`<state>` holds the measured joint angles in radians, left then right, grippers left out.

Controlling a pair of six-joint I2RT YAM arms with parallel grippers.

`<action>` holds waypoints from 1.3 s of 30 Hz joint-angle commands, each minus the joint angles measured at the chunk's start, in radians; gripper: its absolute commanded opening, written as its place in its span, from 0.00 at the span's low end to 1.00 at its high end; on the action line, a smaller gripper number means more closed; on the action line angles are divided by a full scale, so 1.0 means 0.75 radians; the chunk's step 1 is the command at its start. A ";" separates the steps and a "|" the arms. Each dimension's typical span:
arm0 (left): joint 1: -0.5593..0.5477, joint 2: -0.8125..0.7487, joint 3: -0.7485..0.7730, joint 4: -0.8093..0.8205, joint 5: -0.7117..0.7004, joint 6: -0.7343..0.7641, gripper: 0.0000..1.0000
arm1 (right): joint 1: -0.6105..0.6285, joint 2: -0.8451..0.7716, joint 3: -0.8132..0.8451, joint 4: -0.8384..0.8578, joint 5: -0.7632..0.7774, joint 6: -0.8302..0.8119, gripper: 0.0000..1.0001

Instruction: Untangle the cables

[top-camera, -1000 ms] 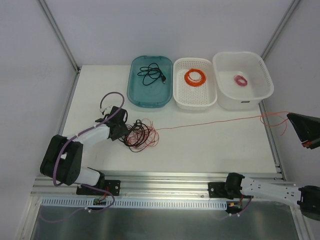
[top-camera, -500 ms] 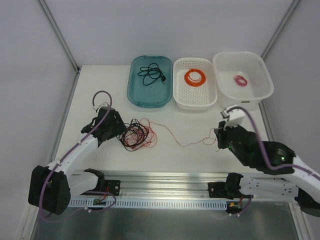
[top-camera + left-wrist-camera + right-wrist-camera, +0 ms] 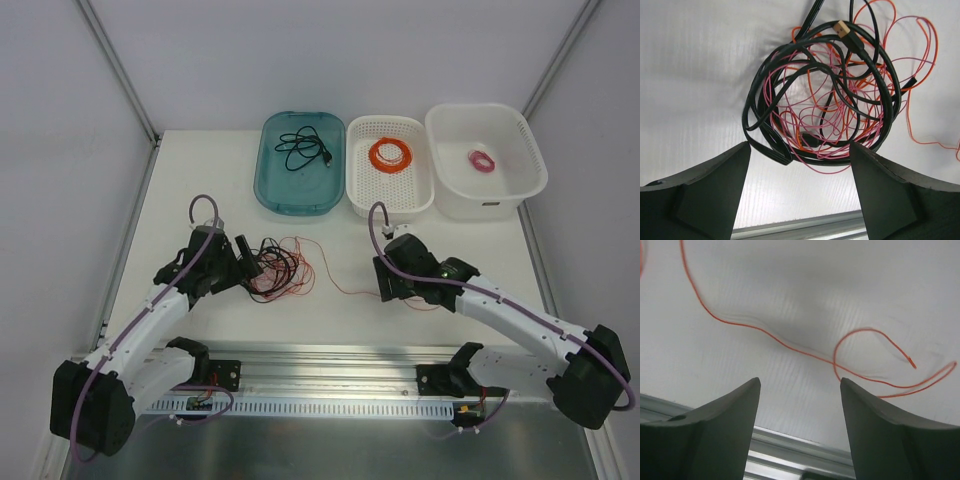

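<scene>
left gripper spread over cables | right gripper spread, moved left; orange-red wire now slack

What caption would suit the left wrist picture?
Open left tool above a tangle of black, pink and orange cables on a white table.

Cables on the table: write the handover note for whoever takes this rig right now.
Left gripper: open, empty, above the clump of cables on the left of the table.
Right gripper: open, empty, above the free end of the orange-red wire, which trails right from the clump.
Done: one length of orange-red wire lies drawn out across the table; nothing is fully freed.
Left: black cord, pink wire and the rest of the orange-red wire are wound together in the clump; separate all three.
</scene>
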<state>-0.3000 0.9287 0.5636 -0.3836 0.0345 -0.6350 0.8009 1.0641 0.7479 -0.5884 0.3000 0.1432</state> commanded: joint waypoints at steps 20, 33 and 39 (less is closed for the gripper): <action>-0.005 0.226 0.028 0.047 -0.005 -0.025 0.77 | -0.012 0.886 0.518 0.717 -0.486 -0.240 0.63; -0.011 0.367 0.044 0.068 -0.030 -0.039 0.75 | -0.031 1.189 0.639 0.844 -0.457 -0.246 0.56; -0.011 0.422 0.044 0.068 -0.040 -0.063 0.73 | -0.045 1.171 0.606 0.862 -0.465 -0.252 0.10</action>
<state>-0.3016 1.2278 0.5755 -0.3363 0.0376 -0.6525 0.7742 1.9587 1.2072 0.0330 -0.0410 -0.0402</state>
